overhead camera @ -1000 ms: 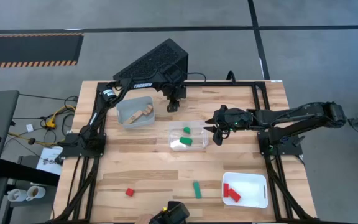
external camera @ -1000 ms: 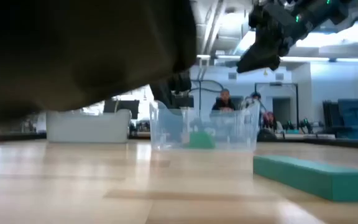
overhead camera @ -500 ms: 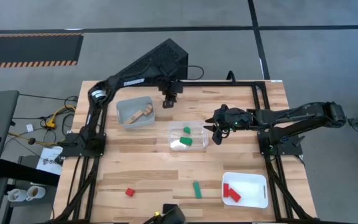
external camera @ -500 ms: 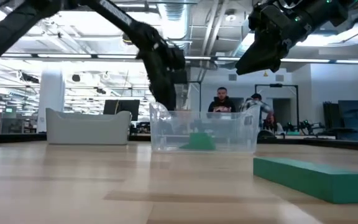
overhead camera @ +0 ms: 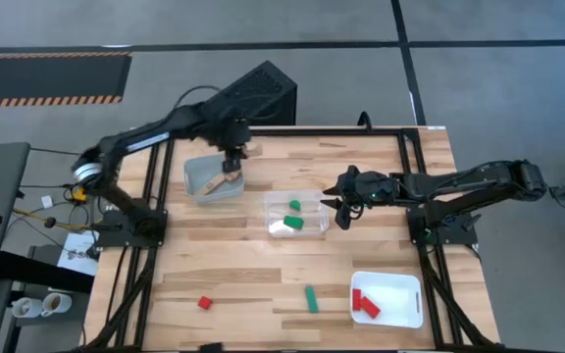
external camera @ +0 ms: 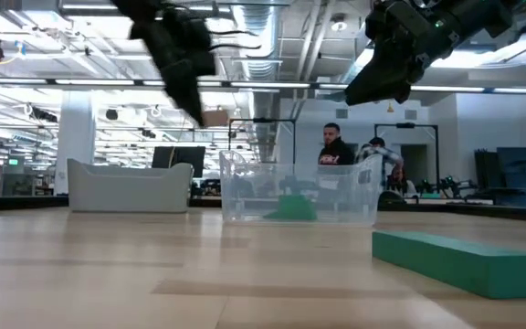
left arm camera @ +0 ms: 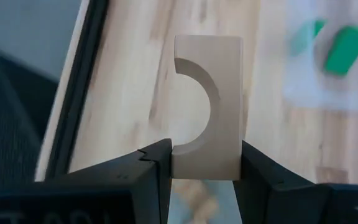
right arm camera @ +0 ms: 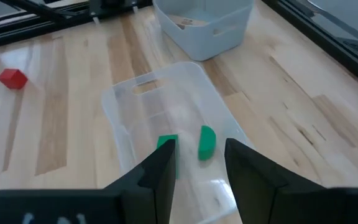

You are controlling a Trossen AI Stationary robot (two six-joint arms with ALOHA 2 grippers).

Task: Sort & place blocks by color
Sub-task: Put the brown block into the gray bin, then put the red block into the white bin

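Hovering above grey rectangular plastic bin (overhead camera: 211,177): left gripper (overhead camera: 231,155), fingers clamped on pale natural-wood block with half-round cutout (left arm camera: 207,106). Block's long axis runs straight out from fingertips, base pinched between them. Bin directly beneath, other pale wood pieces (overhead camera: 226,179) inside; release likely next. Right gripper (overhead camera: 342,207) waits beside clear plastic tub (overhead camera: 273,203) of green blocks (right arm camera: 207,140), fingers parted, empty.

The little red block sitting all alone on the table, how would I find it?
Start at the white tray in the table's near right corner, holding other red blocks. Go left past the loose green bar to the red block. It is the only red one lying outside a tray.
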